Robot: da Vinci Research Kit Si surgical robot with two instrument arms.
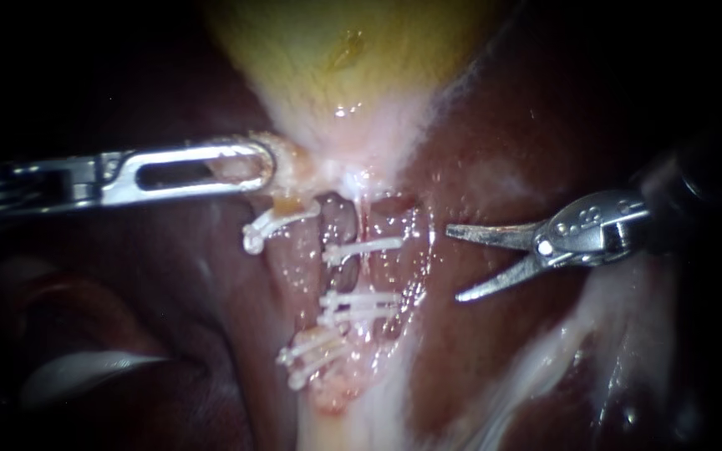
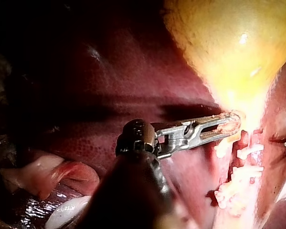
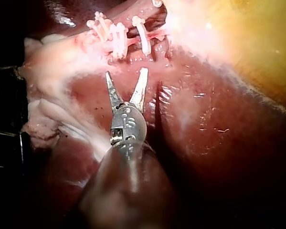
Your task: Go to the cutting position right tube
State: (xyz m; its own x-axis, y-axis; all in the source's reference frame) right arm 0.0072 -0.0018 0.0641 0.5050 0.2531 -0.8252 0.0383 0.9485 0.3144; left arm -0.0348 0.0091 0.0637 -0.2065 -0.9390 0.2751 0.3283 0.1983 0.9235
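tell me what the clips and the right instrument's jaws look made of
Clips: probably plastic; opaque white, smooth, faintly glossy where wet. Right instrument, jaws open: metal, likely steel; silvery grey with bright glints, a polished finish.

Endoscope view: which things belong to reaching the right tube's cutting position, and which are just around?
Job: right instrument, jaws open; right tube; right-tube clips.
Around: left instrument gripping the gallbladder; liver; left-tube clips.
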